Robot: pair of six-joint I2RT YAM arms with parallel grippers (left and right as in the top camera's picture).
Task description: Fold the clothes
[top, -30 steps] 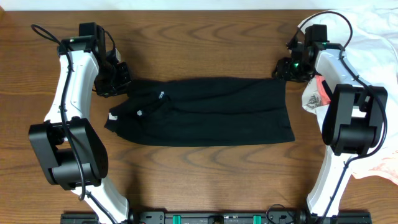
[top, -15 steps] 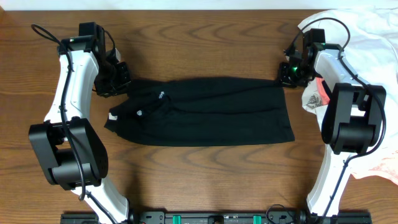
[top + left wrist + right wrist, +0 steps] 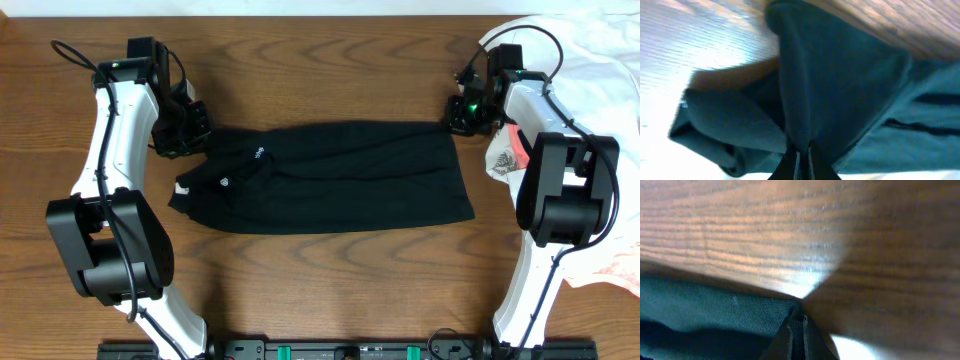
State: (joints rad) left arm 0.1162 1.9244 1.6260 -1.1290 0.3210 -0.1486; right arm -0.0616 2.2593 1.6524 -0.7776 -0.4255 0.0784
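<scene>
The left tool (image 3: 197,138) and right tool (image 3: 452,124) each pinch a far corner of the clothes (image 3: 340,180).

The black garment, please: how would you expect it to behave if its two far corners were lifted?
Probably floppy: the black garment lies flat with soft creases and bunches into folds in the left wrist view, so its middle would likely sag. Likely light, being thin cloth. It should not roll or tip.
</scene>
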